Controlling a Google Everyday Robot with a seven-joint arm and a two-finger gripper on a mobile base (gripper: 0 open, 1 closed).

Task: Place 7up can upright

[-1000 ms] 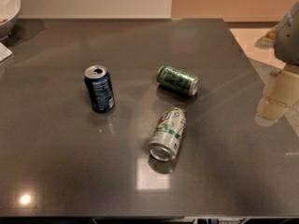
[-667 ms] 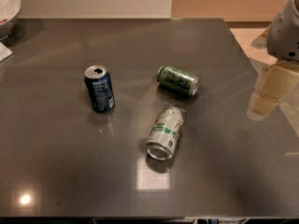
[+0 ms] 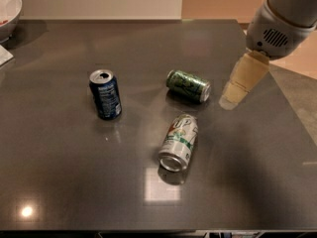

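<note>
Your dark grey table (image 3: 59, 182) carries three cans: the 7up can (image 3: 179, 142) on its side mid-table, the dark green can (image 3: 188, 85) on its side behind it, and the dark blue can (image 3: 105, 94) upright at left. A white bowl (image 3: 9, 6) sits at the far left corner. Your gripper (image 3: 230, 101) hangs over the right side, near the green can.

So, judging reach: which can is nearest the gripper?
The dark-green can, lying just left of the gripper above the table; the 7up can and blue can are farther.

Probably a kitchen or break room: a dark polished counter (image 3: 59, 182) carries soda, namely a dark blue can (image 3: 105, 94), a dark green can (image 3: 188, 85) and the 7up can (image 3: 179, 142) (the last two lying on their sides). A white bowl (image 3: 7, 9) sits at the upper left of the frame, with a pale wall (image 3: 99, 1) behind. The robot's hand (image 3: 230, 99) hangs at the right of the frame, above the counter.
</note>
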